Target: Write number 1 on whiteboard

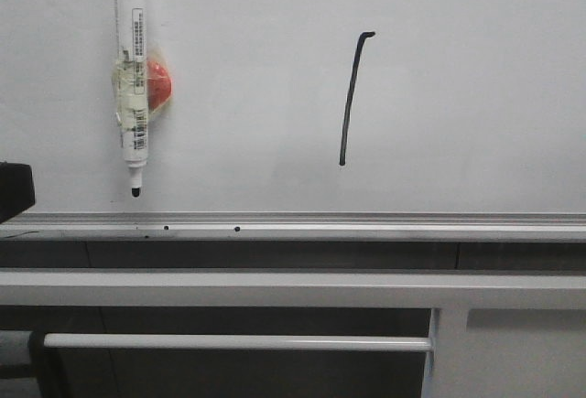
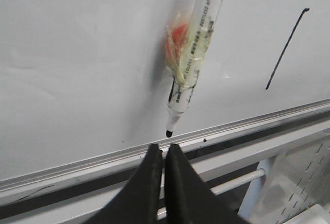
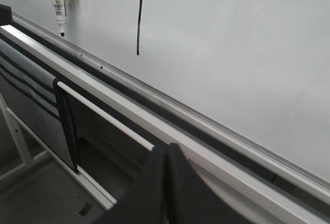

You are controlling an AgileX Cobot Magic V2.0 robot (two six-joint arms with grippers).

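The whiteboard [image 1: 458, 87] fills the front view, glossy white, with a silver bottom rail [image 1: 366, 226]. The number 1 [image 1: 351, 96] is a thin black slanted stroke with a small hook on top, near the board's middle; it also shows in both wrist views [image 2: 286, 49] [image 3: 139, 20]. A white marker [image 1: 131, 59] with a red piece taped to it hangs on the board at the left, uncapped tip [image 2: 168, 133] down, held by neither gripper. My left gripper [image 2: 164, 149] is shut and empty just below that tip. My right gripper [image 3: 166, 149] is shut and empty, low by the frame.
Below the rail run grey metal frame bars [image 1: 275, 288] and a thin white crossbar [image 1: 238, 342]. Two small black dots [image 1: 237, 229] mark the rail. A dark block [image 1: 14, 189] shows at the front view's left edge. A perforated grey panel [image 2: 304, 177] stands under the board.
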